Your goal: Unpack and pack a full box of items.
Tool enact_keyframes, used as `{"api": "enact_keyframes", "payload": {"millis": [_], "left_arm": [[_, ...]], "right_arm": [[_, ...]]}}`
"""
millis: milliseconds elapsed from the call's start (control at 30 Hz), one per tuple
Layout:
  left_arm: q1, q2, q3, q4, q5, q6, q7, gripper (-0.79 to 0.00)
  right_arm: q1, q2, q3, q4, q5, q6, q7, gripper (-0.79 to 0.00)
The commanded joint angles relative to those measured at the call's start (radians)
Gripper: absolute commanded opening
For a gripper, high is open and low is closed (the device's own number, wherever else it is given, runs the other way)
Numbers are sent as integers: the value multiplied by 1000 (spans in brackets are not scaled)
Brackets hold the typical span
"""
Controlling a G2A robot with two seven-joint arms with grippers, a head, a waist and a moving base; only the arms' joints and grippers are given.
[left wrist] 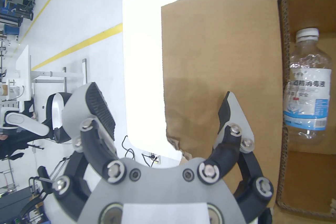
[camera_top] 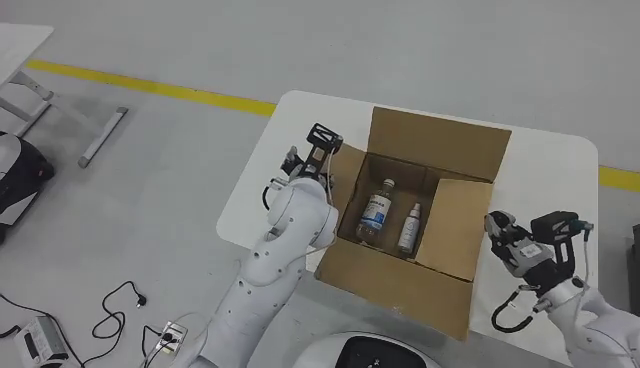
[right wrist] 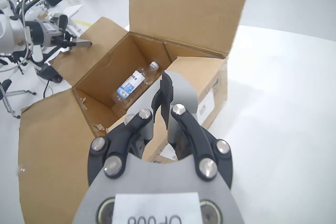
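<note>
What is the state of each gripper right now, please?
Left gripper: open, holding nothing.
Right gripper: shut, holding nothing.

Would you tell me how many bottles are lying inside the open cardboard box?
2. A large clear plastic bottle with a blue-white label lies in the brown cardboard box; a slimmer white bottle lies beside it, apart. The flaps may hide others.

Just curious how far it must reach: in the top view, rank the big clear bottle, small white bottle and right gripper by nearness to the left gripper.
1. The big clear bottle, in the box, on the side of the left gripper.
2. The small white bottle, beside it, farther across.
3. The right gripper, beyond the box's opposite side.
</note>
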Motion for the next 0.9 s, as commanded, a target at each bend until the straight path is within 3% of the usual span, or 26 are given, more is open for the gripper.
{"api": "enact_keyframes", "payload": {"millis": [0,300,733,867], "left_arm": [[-4,-2,-2,25,1,10,1,0],[-7,-7,-3,82,5,10,25,0],[14,-15,-2,-207,-100,-48,49,0],[15,-21,18,-277,-208,-84,60,0]], "right_arm": [[14,-1,-22,5,-5,-2,38,-785],[66,-10,-86,47,-13,17,111,-785],[11,-2,10,-22,39,34,40,-785],[-21,3,56,-51,51,37,36,-785]]}}
